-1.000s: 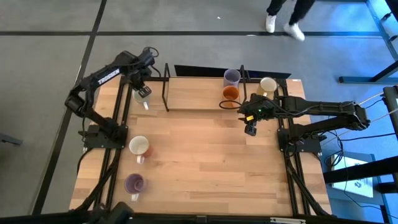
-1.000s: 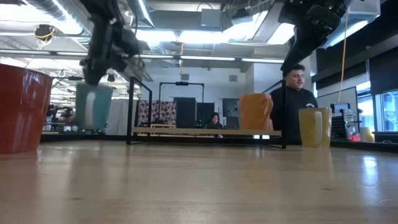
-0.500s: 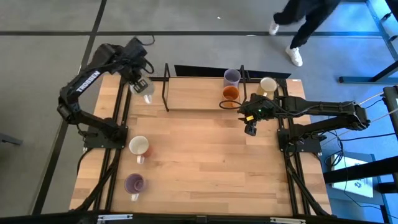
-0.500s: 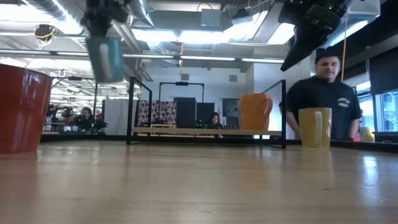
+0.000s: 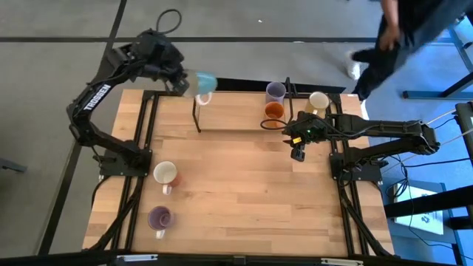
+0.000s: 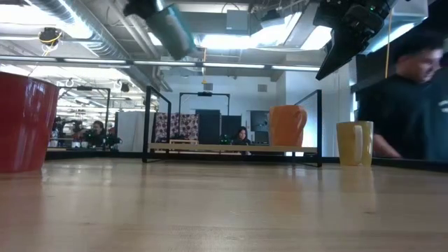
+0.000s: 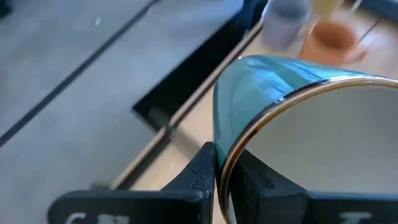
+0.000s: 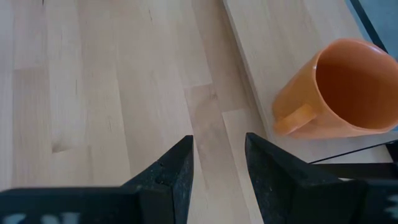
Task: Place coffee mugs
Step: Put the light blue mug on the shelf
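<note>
My left gripper (image 5: 183, 80) is shut on a pale teal mug (image 5: 202, 80) with a gold rim and white inside. It holds it high over the far left end of the black rack (image 5: 198, 111); the low view shows the mug (image 6: 171, 28) tilted near the ceiling lights. My right gripper (image 5: 297, 154) hovers open above the table, just near of the orange mug (image 5: 274, 111). That mug stands on the rack's wooden shelf beside a lavender mug (image 5: 276, 91). A cream mug (image 5: 318, 102) stands right of them. A white mug with a reddish side (image 5: 165, 174) and a dark purple mug (image 5: 160, 218) stand on the table's left. My left gripper pinches the teal mug's wall at the gold rim (image 7: 249, 134), with one finger (image 7: 202, 168) outside and the other inside the mouth. The mug is lifted clear of the table and rack, tipped well off upright.
The rack's black upright posts (image 5: 288, 92) and wooden shelf (image 5: 229, 111) run along the far edge. Bare wood (image 5: 244, 192) fills the table's middle and near part. A person (image 5: 414, 37) walks on the floor beyond the far right corner.
My left gripper has risen from the table's far left corner and swung toward the right and far edge, carrying the teal mug up over the rack's left end. The mug has tipped from hanging upright to slanting. The person beyond the table has walked right.
</note>
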You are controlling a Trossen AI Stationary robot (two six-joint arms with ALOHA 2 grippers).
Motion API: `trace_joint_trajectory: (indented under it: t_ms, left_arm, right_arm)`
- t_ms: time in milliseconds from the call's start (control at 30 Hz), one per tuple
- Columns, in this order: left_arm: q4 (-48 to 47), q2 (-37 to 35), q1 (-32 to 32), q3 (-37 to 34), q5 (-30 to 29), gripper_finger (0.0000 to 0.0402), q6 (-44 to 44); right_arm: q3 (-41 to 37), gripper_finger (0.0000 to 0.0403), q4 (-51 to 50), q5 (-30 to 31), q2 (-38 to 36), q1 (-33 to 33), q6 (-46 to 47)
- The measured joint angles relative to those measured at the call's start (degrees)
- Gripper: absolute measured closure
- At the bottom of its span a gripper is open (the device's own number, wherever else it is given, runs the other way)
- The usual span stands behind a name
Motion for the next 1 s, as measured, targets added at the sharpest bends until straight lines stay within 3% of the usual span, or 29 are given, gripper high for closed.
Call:
trace_joint_trajectory:
  t_ms: [233, 700, 1000]
  left_arm:
    - [7.36, 6.15, -3.71, 1.48, 2.54, 0.0381, 0.71]
    - [0.78, 28.7, -2.91, 25.06, 1.43, 0.0381, -2.11]
    - [0.87, 39.55, -2.95, 28.79, 0.75, 0.0381, -2.12]
  right_arm:
    - [0.0, 0.027, -0.05, 0.02, 0.0, 0.0, -0.02]
    - [0.02, 0.027, -2.08, 1.33, -0.02, 0.0, 1.8]
    - [0.02, 0.027, -5.98, 1.55, -0.04, 0.0, 6.45]
